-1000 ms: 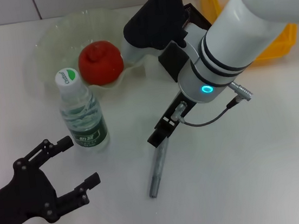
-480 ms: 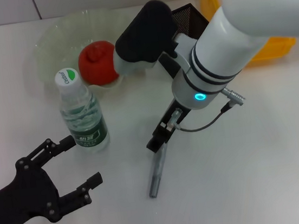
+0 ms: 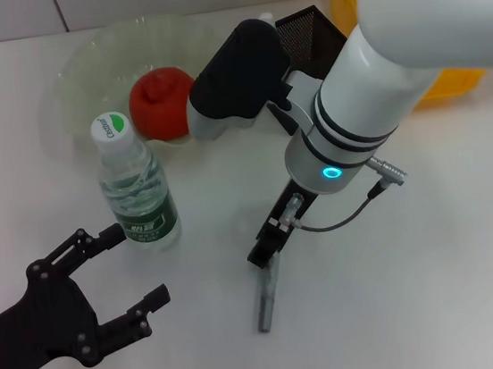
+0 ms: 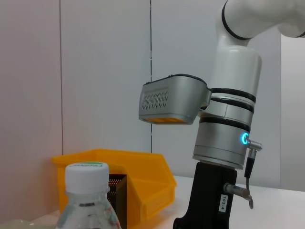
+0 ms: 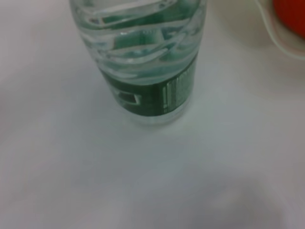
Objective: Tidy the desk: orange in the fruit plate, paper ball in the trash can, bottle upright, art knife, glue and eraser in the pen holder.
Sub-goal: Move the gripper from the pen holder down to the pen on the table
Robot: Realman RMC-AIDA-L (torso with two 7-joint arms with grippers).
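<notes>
Green lettering sits on the white cap [image 3: 111,127] of the clear plastic water bottle [image 3: 134,187], too small to read. Its green label [image 5: 157,90] carries illegible fine print. Nothing else legible.

Overhead head; wrists near bottle [image 3: 135,187].

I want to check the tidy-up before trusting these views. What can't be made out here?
- Right gripper: in the head view the arm's wrist covers its fingers, so its hold on the art knife is unclear.
- Pen holder: mostly behind the right arm; contents hidden.
- Glue, eraser, paper ball, trash can: in no view.
- Bottle: top cut off in the right wrist view.
- Left gripper: open near the bottle; absent from its own wrist view.
</notes>
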